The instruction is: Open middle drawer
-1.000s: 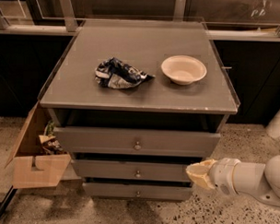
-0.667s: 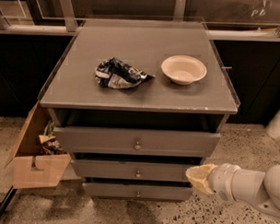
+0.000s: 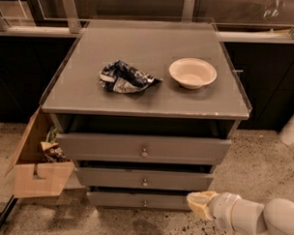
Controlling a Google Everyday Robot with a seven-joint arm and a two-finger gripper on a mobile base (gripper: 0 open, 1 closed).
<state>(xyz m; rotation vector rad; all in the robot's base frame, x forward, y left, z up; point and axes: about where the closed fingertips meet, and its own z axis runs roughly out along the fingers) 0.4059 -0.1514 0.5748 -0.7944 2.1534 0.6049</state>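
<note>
The grey cabinet has three drawer fronts stacked one above the other. The middle drawer [image 3: 111, 178] is the wide shallow one with a small round knob [image 3: 144, 182] at its centre. It stands between the top drawer [image 3: 102, 147], which has a bigger knob, and the slim bottom drawer [image 3: 115, 199]. A dark gap shows above each front. My gripper [image 3: 200, 204] is cream-tipped on a white arm. It comes in from the lower right, at the bottom drawer's right end, below the middle drawer's right corner and well right of the knob.
On the cabinet top [image 3: 138, 104] lie a crumpled blue and white bag [image 3: 124, 77] and a cream bowl [image 3: 192, 72]. An open cardboard box [image 3: 38, 173] with bits inside stands on the speckled floor against the cabinet's left side. Dark counters run behind.
My gripper has dropped from the level of the middle drawer's right end to the bottom drawer's level and shifted slightly left. The drawers, bag and bowl have not moved.
</note>
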